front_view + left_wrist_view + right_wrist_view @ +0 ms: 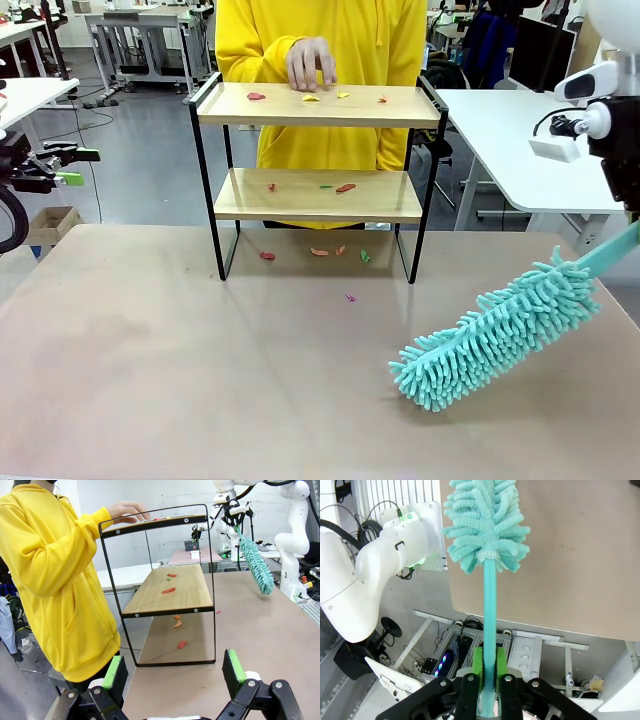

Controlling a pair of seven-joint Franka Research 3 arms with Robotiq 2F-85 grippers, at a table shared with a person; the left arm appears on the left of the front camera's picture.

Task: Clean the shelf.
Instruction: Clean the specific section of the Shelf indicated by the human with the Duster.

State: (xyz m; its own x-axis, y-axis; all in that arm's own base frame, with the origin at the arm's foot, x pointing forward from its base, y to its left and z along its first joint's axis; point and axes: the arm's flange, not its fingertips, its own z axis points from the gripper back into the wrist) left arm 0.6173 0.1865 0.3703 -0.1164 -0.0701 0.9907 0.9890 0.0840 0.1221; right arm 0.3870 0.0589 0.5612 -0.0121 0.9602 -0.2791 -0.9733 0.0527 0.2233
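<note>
The shelf (316, 105) stands at the table's far middle, a two-tier wood rack in a black frame, also in the left wrist view (172, 592). Small red, yellow and green scraps (344, 187) lie on both boards and on the table beneath. A person's hand (310, 62) rests on the top board. My right gripper (489, 672) is shut on the handle of a teal duster (500, 331), whose fluffy head hangs over the table's right side, clear of the shelf. My left gripper (175, 672) is open at the far left, off the table, facing the shelf's end.
The person in a yellow hoodie (320, 40) stands right behind the shelf. One pink scrap (350, 297) lies on the table in front of it. A white table (520, 140) stands at the back right. A cardboard box (52, 225) sits on the floor at left.
</note>
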